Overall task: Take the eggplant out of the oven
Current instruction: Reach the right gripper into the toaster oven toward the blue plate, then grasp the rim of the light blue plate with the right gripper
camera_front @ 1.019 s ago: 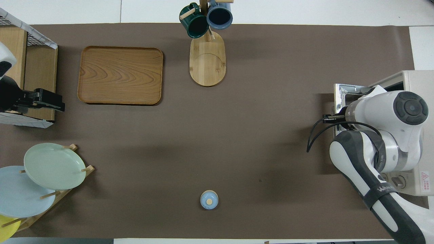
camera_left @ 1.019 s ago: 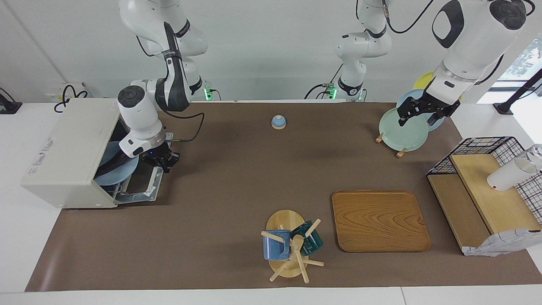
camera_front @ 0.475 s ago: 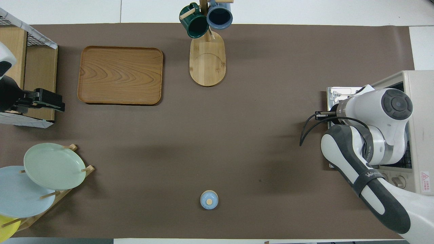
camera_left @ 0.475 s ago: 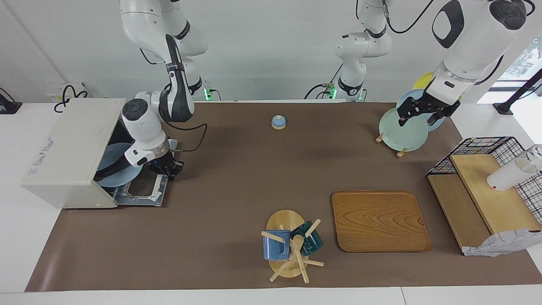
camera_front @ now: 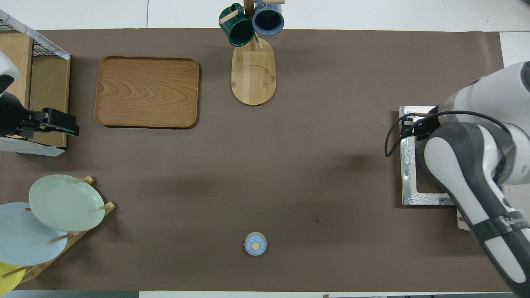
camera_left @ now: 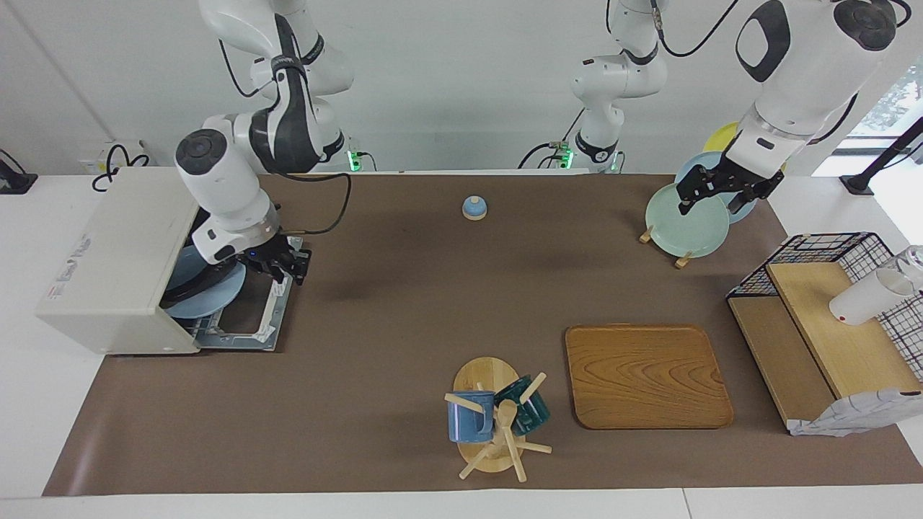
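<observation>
The cream-white oven (camera_left: 119,259) stands at the right arm's end of the table. Its door (camera_front: 408,165) lies open and flat on the brown mat. Inside, a blue plate (camera_left: 209,303) carries the dark eggplant (camera_left: 193,287), partly hidden by the oven's top. My right gripper (camera_left: 286,265) hangs over the open door's free edge, just outside the oven mouth, with nothing seen in it. My left gripper (camera_left: 710,205) waits open over the plate rack; it also shows in the overhead view (camera_front: 70,126).
A plate rack (camera_left: 685,223) with several plates stands at the left arm's end, next to a wire-and-wood shelf (camera_left: 829,317) holding a white cup. A wooden tray (camera_left: 645,375), a mug tree (camera_left: 497,418) and a small blue knobbed lid (camera_left: 474,207) sit mid-table.
The oven door has swung down flat onto the mat. My right arm's wrist has lifted, and its gripper stays over the door's edge. The left arm has not moved.
</observation>
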Robot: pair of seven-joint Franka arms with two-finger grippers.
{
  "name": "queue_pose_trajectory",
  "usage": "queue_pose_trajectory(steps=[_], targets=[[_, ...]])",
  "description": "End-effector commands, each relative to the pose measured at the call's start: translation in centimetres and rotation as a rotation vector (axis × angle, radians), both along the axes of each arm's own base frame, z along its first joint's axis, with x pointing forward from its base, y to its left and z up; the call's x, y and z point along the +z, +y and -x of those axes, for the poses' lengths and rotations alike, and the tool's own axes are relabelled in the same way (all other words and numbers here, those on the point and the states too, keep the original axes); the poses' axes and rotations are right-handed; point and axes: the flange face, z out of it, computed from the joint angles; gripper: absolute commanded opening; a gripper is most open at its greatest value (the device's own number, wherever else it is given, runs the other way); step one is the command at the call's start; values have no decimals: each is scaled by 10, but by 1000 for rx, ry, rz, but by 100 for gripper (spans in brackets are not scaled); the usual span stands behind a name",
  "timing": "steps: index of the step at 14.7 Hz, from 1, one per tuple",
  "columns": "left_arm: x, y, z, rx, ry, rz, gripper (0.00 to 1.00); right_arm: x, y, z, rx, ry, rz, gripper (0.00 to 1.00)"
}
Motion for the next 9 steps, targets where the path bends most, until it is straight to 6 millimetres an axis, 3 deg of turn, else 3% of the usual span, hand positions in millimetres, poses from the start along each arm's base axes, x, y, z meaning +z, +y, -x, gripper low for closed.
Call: queue_pose_trajectory(steps=[1, 4, 9], targets=[[4, 2, 5, 5, -15, -9, 100, -2, -50, 8, -55, 13, 52, 33], [4, 2, 5, 3, -15, -9, 100, -7, -54, 13, -60, 16, 60, 33], [4, 2, 5, 3, -15, -9, 100, -34, -67, 26, -71, -47, 60, 32]])
